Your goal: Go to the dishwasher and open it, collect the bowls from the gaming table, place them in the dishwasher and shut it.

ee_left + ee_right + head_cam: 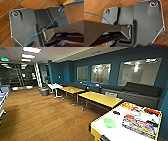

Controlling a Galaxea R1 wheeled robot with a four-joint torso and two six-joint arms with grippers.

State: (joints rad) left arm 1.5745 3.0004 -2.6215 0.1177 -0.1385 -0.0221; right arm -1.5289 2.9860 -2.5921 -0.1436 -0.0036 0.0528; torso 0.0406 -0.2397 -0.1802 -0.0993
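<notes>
While driving, aim for the white-topped gaming table [110, 133] with the green bowl [110, 122]. Approach square, slow. Finger state: cannot tell.

Dark grey wrist plate [23, 28] with round corner fittings, thin blue cable [50, 25], possibly white-edged.

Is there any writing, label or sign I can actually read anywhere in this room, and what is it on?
None can be read.
Colourful boxes on the white table: printed patterns, too blurred to read.
Green ceiling sign at the far left: glowing, lettering too small to read.
Green bowl: no marking to be seen.
Round fitting on the robot's dark plate, left wrist view: a pale mark, illegible.
</notes>
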